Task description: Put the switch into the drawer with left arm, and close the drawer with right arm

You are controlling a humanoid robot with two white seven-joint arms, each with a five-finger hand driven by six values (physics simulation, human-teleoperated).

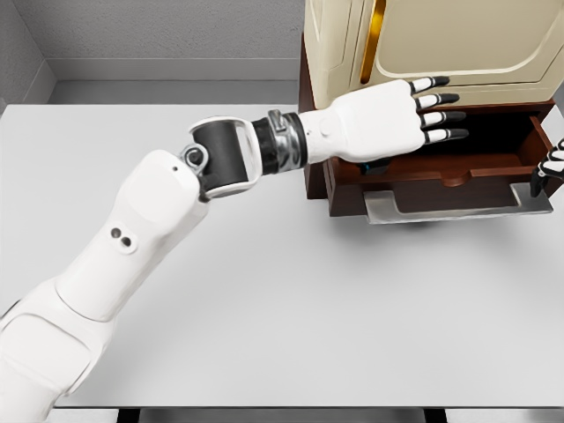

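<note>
My left hand reaches from the lower left across the white table to the open brown drawer at the upper right. Its fingers are spread flat over the drawer's left part and hold nothing. A small dark and teal object, likely the switch, peeks out just under the palm at the drawer's left edge; most of it is hidden. My right hand shows only at the right picture edge, its dark fingers by the drawer's front right corner.
The drawer belongs to a brown and cream cabinet with a gold handle at the table's far right. A grey metal handle plate juts out below the drawer front. The white table spreads to the left and front.
</note>
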